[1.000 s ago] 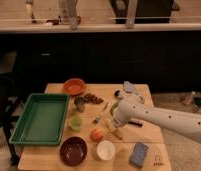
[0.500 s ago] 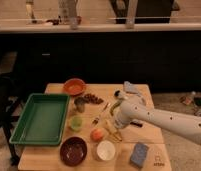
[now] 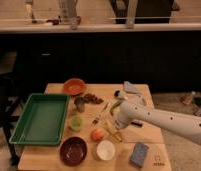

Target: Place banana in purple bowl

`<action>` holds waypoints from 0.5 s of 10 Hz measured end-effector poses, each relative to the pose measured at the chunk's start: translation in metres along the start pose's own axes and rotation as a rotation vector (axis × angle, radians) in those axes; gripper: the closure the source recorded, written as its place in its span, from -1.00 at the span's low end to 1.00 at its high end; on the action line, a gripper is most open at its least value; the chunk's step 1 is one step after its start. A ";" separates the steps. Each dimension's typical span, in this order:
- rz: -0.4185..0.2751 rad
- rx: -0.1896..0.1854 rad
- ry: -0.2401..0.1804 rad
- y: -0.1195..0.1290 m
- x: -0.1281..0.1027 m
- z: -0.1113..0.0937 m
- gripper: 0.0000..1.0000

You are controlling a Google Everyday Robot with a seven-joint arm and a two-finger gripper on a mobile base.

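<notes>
The banana (image 3: 112, 131) is a small yellow shape on the wooden table (image 3: 54, 162), just right of an orange-pink fruit (image 3: 97, 134). My gripper (image 3: 115, 126) hangs from the white arm (image 3: 159, 120) that reaches in from the right. It sits right at the banana's upper end, and I cannot tell whether it is touching the banana. The purple bowl (image 3: 73, 150) stands empty near the table's front edge, to the left of and below the banana. A curved green pod (image 3: 114, 106) lies beside the arm's wrist.
A green tray (image 3: 40, 119) fills the table's left side. An orange bowl (image 3: 74, 86) stands at the back. A green cup (image 3: 75, 122), a metal cup (image 3: 80, 104), a white cup (image 3: 105, 150), a blue sponge (image 3: 140, 154) and a utensil (image 3: 100, 116) lie around.
</notes>
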 end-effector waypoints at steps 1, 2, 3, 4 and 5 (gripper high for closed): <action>-0.019 0.003 -0.011 -0.007 0.003 -0.010 1.00; -0.036 0.004 -0.035 -0.012 0.002 -0.026 1.00; -0.052 0.006 -0.052 -0.015 0.000 -0.040 1.00; -0.076 0.008 -0.072 -0.017 -0.002 -0.059 1.00; -0.110 0.009 -0.092 -0.018 -0.006 -0.078 1.00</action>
